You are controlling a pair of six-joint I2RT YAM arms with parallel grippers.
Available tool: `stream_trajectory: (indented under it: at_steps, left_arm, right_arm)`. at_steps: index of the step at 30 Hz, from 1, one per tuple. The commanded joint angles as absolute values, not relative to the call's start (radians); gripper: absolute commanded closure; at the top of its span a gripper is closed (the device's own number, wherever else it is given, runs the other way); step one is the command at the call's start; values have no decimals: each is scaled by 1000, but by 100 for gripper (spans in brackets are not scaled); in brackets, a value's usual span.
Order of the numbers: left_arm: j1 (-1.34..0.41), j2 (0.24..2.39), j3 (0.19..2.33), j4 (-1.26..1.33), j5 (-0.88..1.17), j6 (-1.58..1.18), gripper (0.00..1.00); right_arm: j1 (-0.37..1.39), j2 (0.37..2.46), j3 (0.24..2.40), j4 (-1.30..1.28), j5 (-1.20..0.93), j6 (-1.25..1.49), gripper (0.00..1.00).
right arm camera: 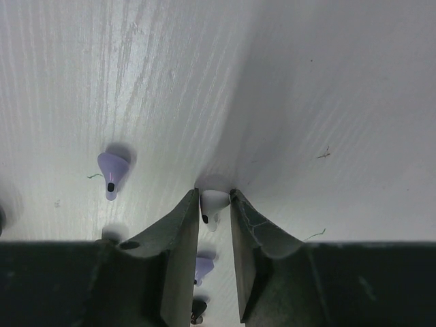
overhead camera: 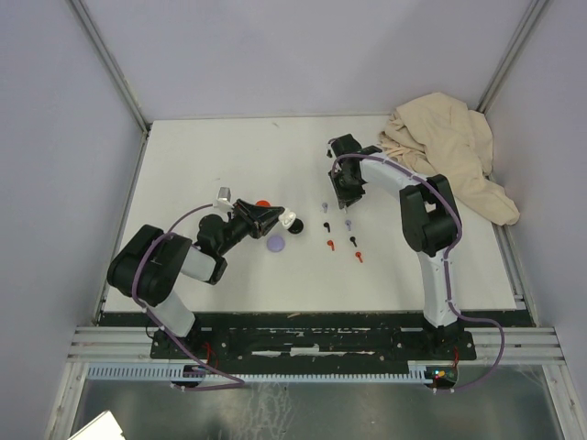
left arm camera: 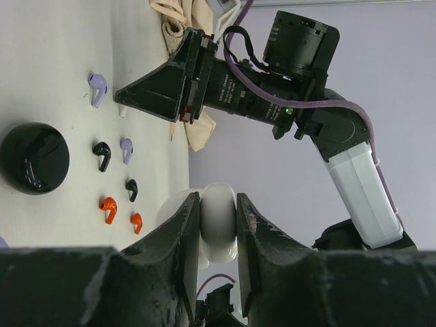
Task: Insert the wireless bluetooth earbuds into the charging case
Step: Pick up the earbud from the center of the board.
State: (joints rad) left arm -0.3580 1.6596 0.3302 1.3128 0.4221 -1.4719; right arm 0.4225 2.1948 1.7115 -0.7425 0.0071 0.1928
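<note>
My left gripper (left arm camera: 218, 199) is shut on the white charging case (left arm camera: 219, 225) and holds it sideways above the table; in the top view the gripper (overhead camera: 273, 218) and the case (overhead camera: 290, 221) are left of the buds. My right gripper (right arm camera: 214, 195) is shut on a white earbud (right arm camera: 213, 203) at the table surface, at the far end of the bud group in the top view (overhead camera: 344, 199). Loose on the table lie two lavender earbuds (left arm camera: 97, 88) (left arm camera: 126, 150), two black earbuds (left arm camera: 102, 155) (left arm camera: 131, 189) and two red earbuds (left arm camera: 107, 209) (left arm camera: 136, 221).
A black round disc (left arm camera: 34, 158) lies next to the held case. A red disc (overhead camera: 263, 203) and a lavender disc (overhead camera: 276, 244) lie near the left gripper. A beige cloth (overhead camera: 451, 151) is heaped at the back right corner. Grey walls surround the white table (overhead camera: 211, 165).
</note>
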Motion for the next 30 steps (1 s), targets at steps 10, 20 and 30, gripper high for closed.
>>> stream_trajectory:
  at_steps: [10, 20, 30]
  left_arm:
    - [-364, 1667, 350, 1391, 438, -1486, 97]
    - [-377, 1706, 362, 1436, 437, -1522, 97]
    - [-398, 1792, 367, 1561, 433, -1611, 97]
  right_arm:
    - [417, 2051, 1642, -618, -18, 177, 94]
    - [448, 1663, 1339, -226, -226, 178, 98]
    - [650, 1451, 1045, 144, -183, 125, 99]
